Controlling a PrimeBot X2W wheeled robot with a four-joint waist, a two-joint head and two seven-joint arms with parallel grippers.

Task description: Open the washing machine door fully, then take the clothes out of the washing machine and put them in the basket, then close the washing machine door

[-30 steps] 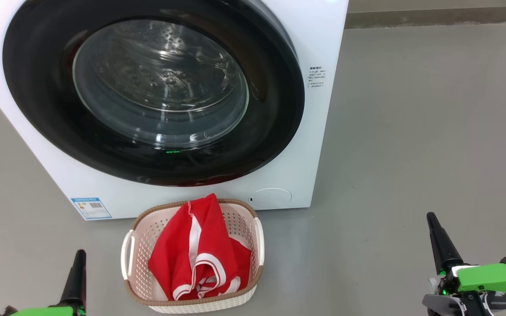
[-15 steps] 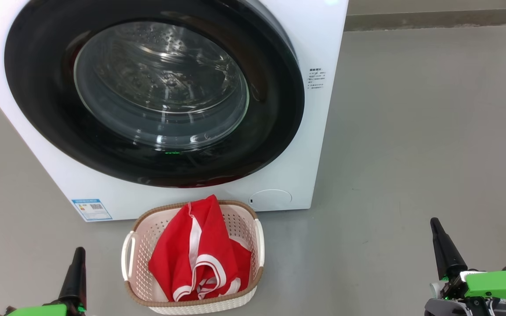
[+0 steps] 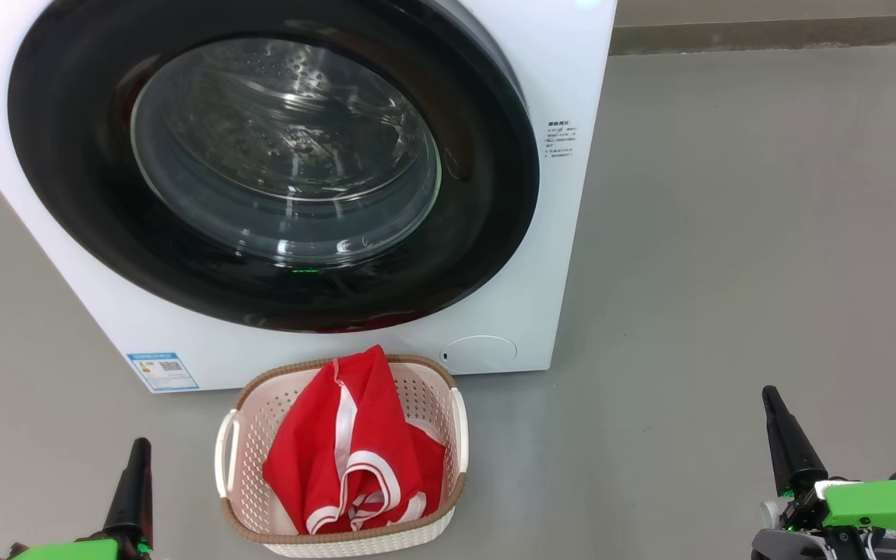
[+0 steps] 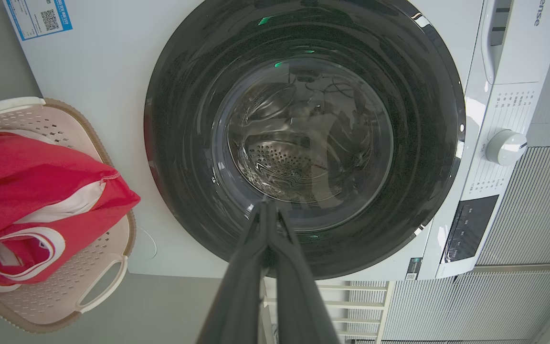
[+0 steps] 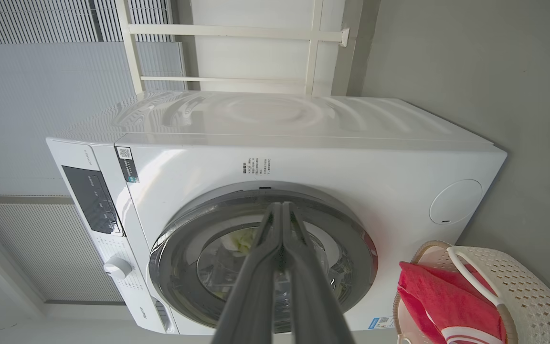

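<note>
Jaws closed and empty on left gripper (image 3: 138, 451) and right gripper (image 3: 768, 397). Between them, red clothes (image 3: 347, 451) sit in the basket (image 3: 425, 393), just before the washing machine (image 3: 565, 78). The washing machine door (image 3: 487, 194) looks shut. Task seems complete: withdraw without nudging the basket.

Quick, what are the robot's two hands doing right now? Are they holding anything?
Left hand: closed, fingers pressed together, holding nothing.
Right hand: closed, fingers pressed together, holding nothing.
</note>
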